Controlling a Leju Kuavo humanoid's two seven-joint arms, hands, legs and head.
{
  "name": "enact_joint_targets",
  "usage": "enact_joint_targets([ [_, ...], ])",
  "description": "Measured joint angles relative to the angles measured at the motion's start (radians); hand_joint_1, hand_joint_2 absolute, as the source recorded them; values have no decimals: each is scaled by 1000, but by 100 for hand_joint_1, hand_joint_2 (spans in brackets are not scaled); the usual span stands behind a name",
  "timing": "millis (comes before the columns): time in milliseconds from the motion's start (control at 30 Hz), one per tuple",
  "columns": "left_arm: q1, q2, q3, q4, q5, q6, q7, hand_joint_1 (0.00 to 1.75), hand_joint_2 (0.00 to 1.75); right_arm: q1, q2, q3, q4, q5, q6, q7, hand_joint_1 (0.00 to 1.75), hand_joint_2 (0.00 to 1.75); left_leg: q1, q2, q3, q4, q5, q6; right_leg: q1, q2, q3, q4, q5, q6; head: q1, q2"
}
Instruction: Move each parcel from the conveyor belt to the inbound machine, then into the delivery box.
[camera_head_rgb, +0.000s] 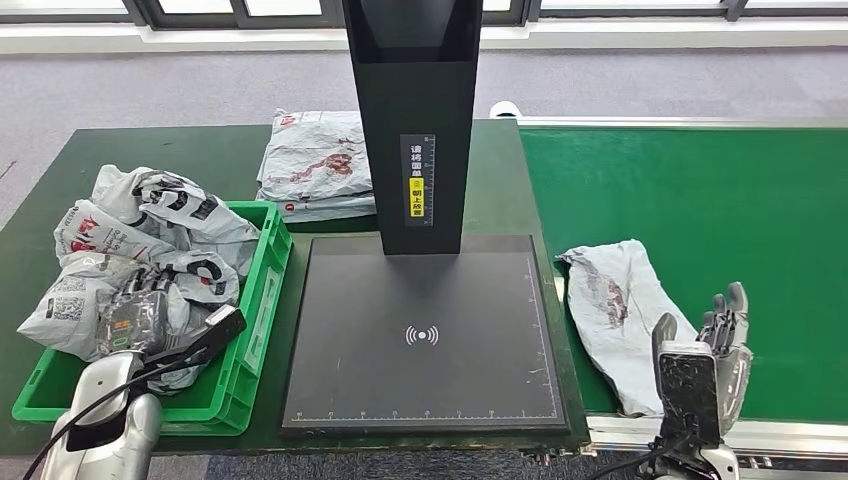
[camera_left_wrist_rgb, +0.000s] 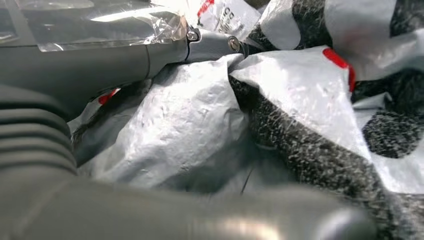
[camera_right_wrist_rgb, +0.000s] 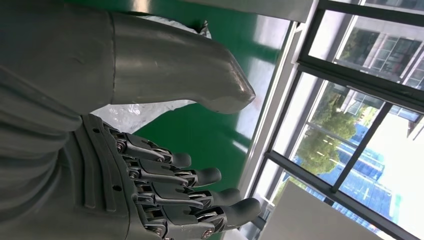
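Presently one grey parcel (camera_head_rgb: 620, 315) lies flat on the green conveyor belt (camera_head_rgb: 720, 210), near its front edge and just beside the black scanner plate (camera_head_rgb: 425, 335) of the inbound machine. The plate is bare. A green crate (camera_head_rgb: 265, 300), serving as the delivery box, stands on the plate's other side and is heaped with bagged parcels (camera_head_rgb: 150, 260); a further stack of parcels (camera_head_rgb: 315, 165) rests on the table behind it.

Judged from this layout, the step in hand is the pickup of the belt parcel. The next move calls for the right hand to come down over the parcel, close on the loose plastic and carry it across onto the plate.

The right hand (camera_head_rgb: 725, 340) stands upright at the parcel's near end, fingers (camera_right_wrist_rgb: 200, 176) apart and straight, thumb clear of them, holding nothing; contact with the bag cannot be settled. The left hand (camera_left_wrist_rgb: 100, 65) sits low among the crate's parcels, pressed against crumpled plastic; whether it grips one of them cannot be determined.
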Motion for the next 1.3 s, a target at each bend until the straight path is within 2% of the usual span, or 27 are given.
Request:
enact_joint_targets([
  [200, 5, 0, 10, -46, 329, -39, -125, 0, 0, 16, 0, -2, 0, -13, -13, -1, 0, 175, 0, 0, 0, 0, 0, 0, 0, 0, 0, 0, 0, 0, 0, 0],
  [333, 5, -3, 29, -101, 532, -44, -180, 0, 0, 28, 0, -8, 0, -18, -15, -3, 0, 175, 0, 0, -1, 0, 0, 0, 0, 0, 0, 0, 0, 0, 0, 0],
  [400, 2, -10, 42, -134, 596, -13, -191, 0, 0, 32, 0, -9, 0, -18, -16, -3, 0, 175, 0, 0, -1, 0, 0, 0, 0, 0, 0, 0, 0, 0, 0, 0],
  [533, -5, -35, 82, -195, 670, 111, -207, 0, 0, 43, 0, -9, 0, -17, -24, -3, 0, 175, 0, 0, 0, 0, 0, 0, 0, 0, 0, 0, 0, 0, 0, 0],
  [733, -9, -54, 108, -244, 703, 162, -224, 0, 0, 46, 0, -9, 0, -16, -29, -3, 0, 175, 0, 0, 0, 0, 0, 0, 0, 0, 0, 0, 0, 0, 0, 0],
  [900, -18, -68, 128, -280, 800, 287, -273, 0, 0, 44, 0, -9, 0, -9, -26, 3, 0, 175, 0, 0, 0, 0, 0, 0, 0, 0, 0, 0, 0, 0, 0, 0],
  [1000, -13, -82, 132, -318, 870, 329, -309, 0, 0, 32, -2, -9, 3, 24, 3, 39, 0, 175, 0, -1, -1, 0, 0, 0, 0, 0, 0, 0, 0, 0, 0, 0],
  [1133, 24, -116, 120, -361, 940, 282, -341, 0, 175, -3, -27, -9, 52, 121, 90, 126, 0, 175, 0, 0, 0, 0, 0, 0, 0, 0, 0, 0, 0, 0, 0, 0],
  [1233, 46, -136, 85, -369, 1019, 190, -353, 0, 175, -60, -75, -14, 143, 204, 161, 192, 0, 175, 0, 0, 0, 0, 0, 1, -1, 0, 0, -1, 1, 1, 0, 0],
  [1300, 52, -147, 39, -360, 1079, 121, -363, 0, 175, -138, -134, -17, 265, 272, 208, 219, 0, 175, -1, 0, -1, 0, 1, 2, -2, 0, 0, -1, 2, 3, 0, 0],
])
